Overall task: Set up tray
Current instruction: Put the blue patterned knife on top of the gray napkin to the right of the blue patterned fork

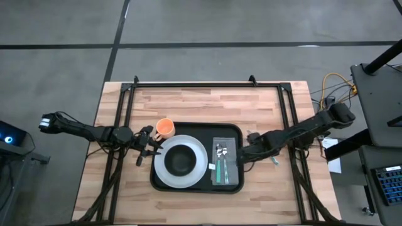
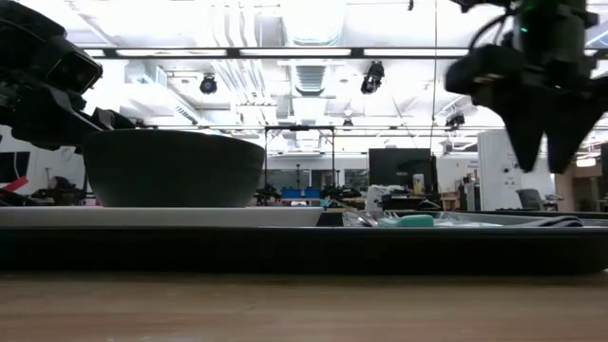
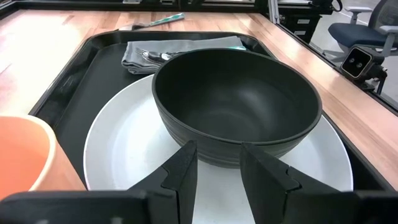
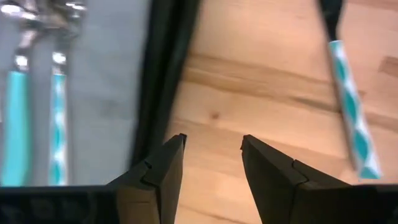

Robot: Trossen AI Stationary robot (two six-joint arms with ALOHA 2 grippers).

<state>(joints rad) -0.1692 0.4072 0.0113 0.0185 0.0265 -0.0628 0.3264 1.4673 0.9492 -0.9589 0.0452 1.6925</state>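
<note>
The tray (image 1: pixel 196 186) is sitting mid-table toward the front edge, carrying a white plate (image 1: pixel 164 174) with a dark bowl (image 1: pixel 181 159) on it and a grey cloth (image 1: pixel 230 174) with cutlery (image 1: pixel 220 164) (teal handles); an orange cup (image 1: pixel 165 129) is standing in its rear left corner. It is looking stiff and slick, probably heavy loaded, so gripping the low rim on both short sides seems safest. The left gripper (image 1: pixel 151 149) is hovering at the left rim, fingers parted and empty, while the right gripper (image 1: pixel 241 153) is hanging just outside the right rim, fingers apart and gripping nothing, near a utensil (image 4: pixel 349 107) lying on the table (image 1: pixel 264 107).
</note>
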